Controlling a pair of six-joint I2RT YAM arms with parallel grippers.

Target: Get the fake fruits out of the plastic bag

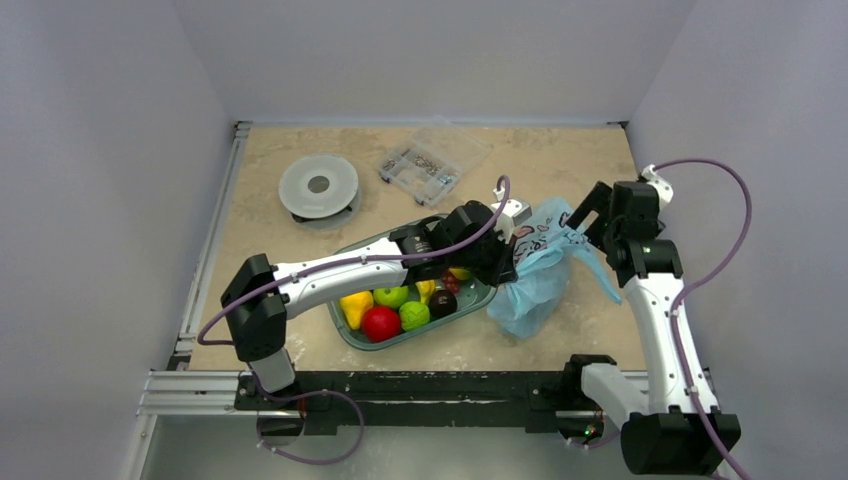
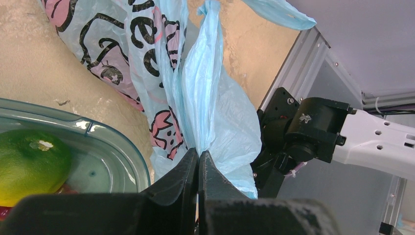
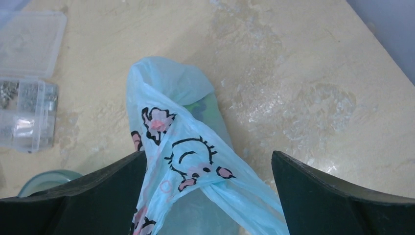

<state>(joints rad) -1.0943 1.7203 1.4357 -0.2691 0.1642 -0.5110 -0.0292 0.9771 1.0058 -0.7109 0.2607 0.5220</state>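
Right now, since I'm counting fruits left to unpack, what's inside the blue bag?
Through the plastic bag a green shape shows, possibly a fruit; crumpled printed film hides everything else inside.

Robot lab test cell. Evidence:
- plain pale-grey panel walls [image 1: 100, 220] box in bench on three sides
- beige stone-look tabletop [image 1: 290, 260]
- aluminium extrusion rail [image 1: 190, 392] along near edge
- two white-and-black arms bolted at that edge: left arm [image 1: 340, 268], right arm [image 1: 665, 320]
- purple cables [image 1: 735, 200] looping loose off both
- clear parts box [image 1: 432, 160] holding small hardware, probably screws; view too coarse to confirm
- round grey spool [image 1: 318, 186] near box
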